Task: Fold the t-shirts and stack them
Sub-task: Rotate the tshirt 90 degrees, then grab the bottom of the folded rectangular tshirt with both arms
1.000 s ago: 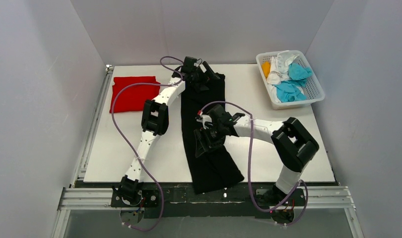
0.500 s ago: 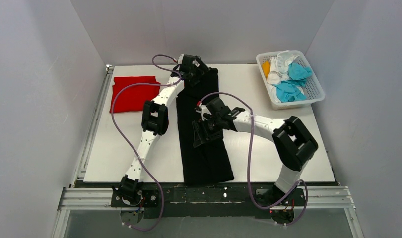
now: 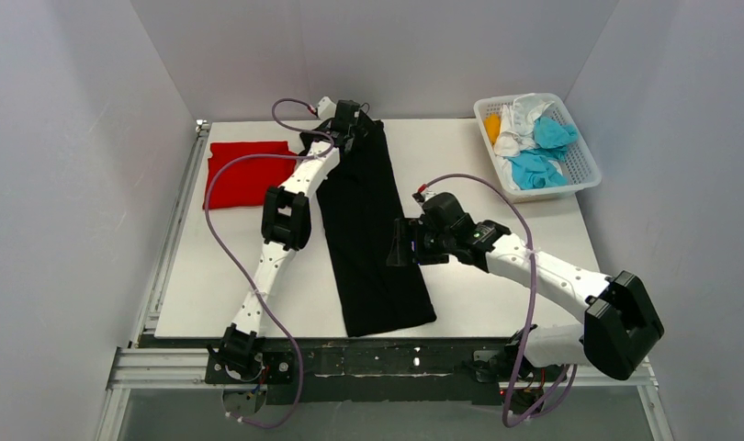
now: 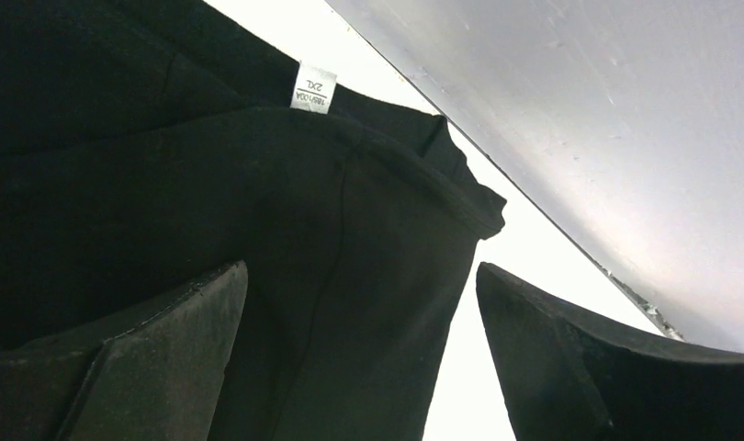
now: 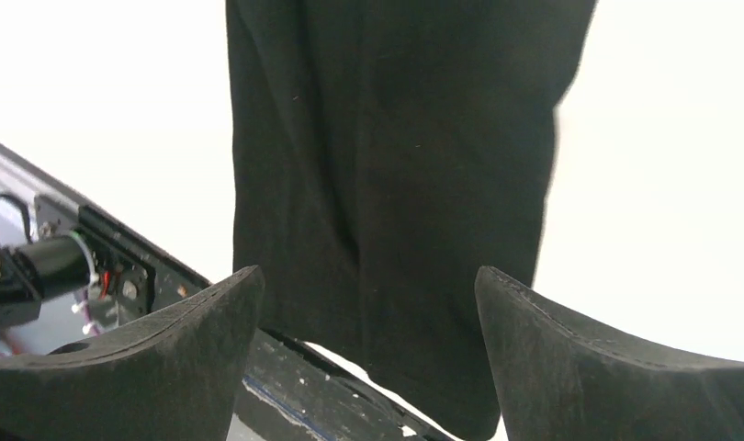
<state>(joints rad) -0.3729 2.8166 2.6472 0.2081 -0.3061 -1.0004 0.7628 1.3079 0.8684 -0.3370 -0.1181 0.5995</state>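
A large black t-shirt [image 3: 373, 239] lies on the white table as a long narrow strip, from the far edge to the near edge. My left gripper [image 3: 353, 127] is open just over its collar end. In the left wrist view [image 4: 359, 354] the collar with a white 2XL label [image 4: 313, 89] lies beyond the spread fingers. My right gripper [image 3: 401, 250] is open and empty at the strip's right edge. The right wrist view [image 5: 368, 358] shows the shirt's hem end [image 5: 387, 184] below it. A folded red t-shirt [image 3: 247, 171] lies at the far left.
A white lattice basket [image 3: 580, 175] at the far right holds crumpled cyan [image 3: 537, 168], white [image 3: 515, 129] and orange [image 3: 492, 127] shirts. The near table edge and metal rail [image 5: 120, 266] show under the right gripper. Grey walls enclose the table on three sides.
The black strip has shifted left and lies straighter. My right gripper has drawn back from over the shirt to its right edge, elbow swung out right. My left gripper moved slightly left.
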